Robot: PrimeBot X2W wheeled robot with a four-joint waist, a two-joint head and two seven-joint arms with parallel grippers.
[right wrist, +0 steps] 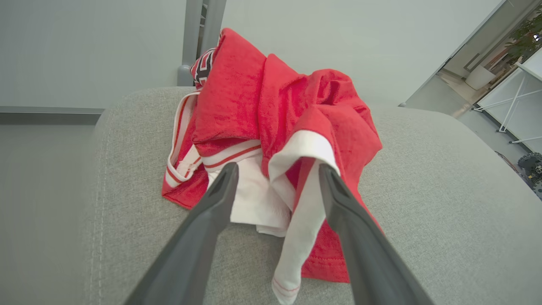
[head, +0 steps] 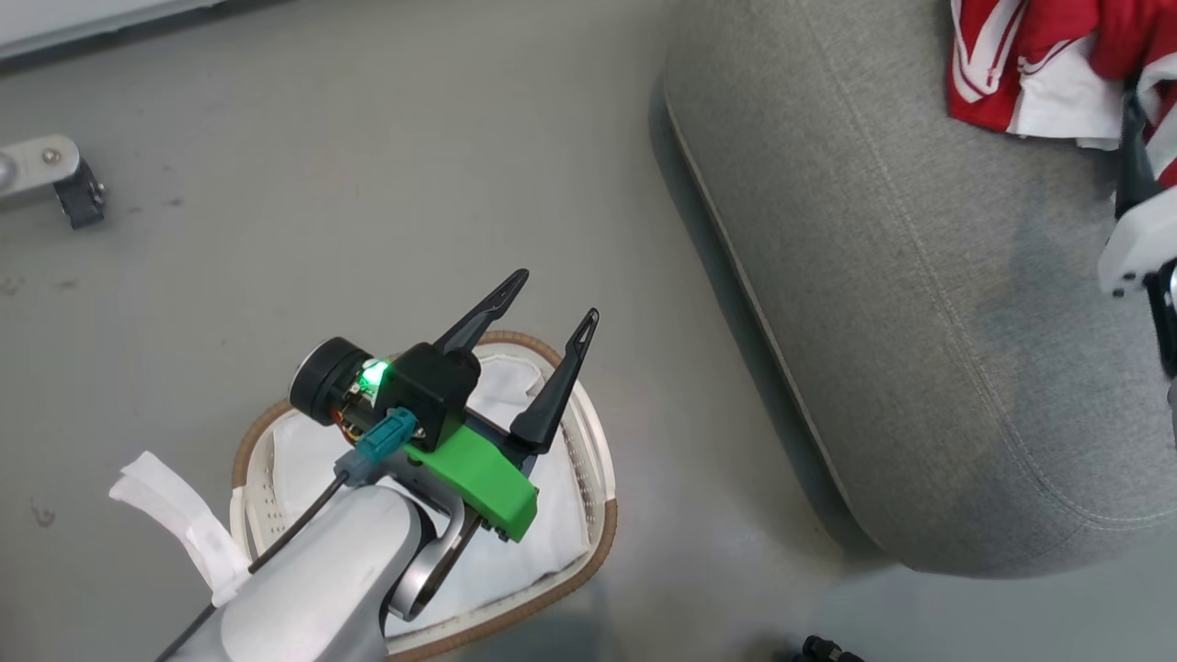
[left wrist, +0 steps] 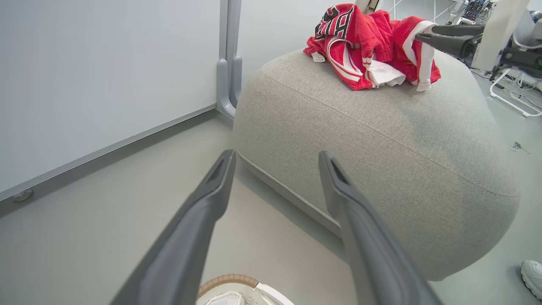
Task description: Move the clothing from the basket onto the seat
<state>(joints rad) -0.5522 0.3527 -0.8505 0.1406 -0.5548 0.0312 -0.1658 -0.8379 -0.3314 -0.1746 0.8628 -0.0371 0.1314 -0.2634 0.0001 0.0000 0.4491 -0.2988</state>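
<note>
Clothing (right wrist: 271, 106) lies heaped on the seat (right wrist: 423, 190), a white-trimmed fold (right wrist: 296, 148) between the parted fingers of the right pincer (right wrist: 277, 167); withdraw it straight back without snagging, while the left pincer (head: 557, 294), spread and empty, hovers over the basket (head: 602, 515) and its white lining (head: 561, 552).

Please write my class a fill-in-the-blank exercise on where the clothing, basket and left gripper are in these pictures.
1. The red clothing lies on the grey ____.
2. The basket stands on the ____.
3. The left gripper hovers above the basket, its fingers ____.
4. The basket's cloth lining is ____ in colour.
Missing words: seat; floor; open; white.
</note>
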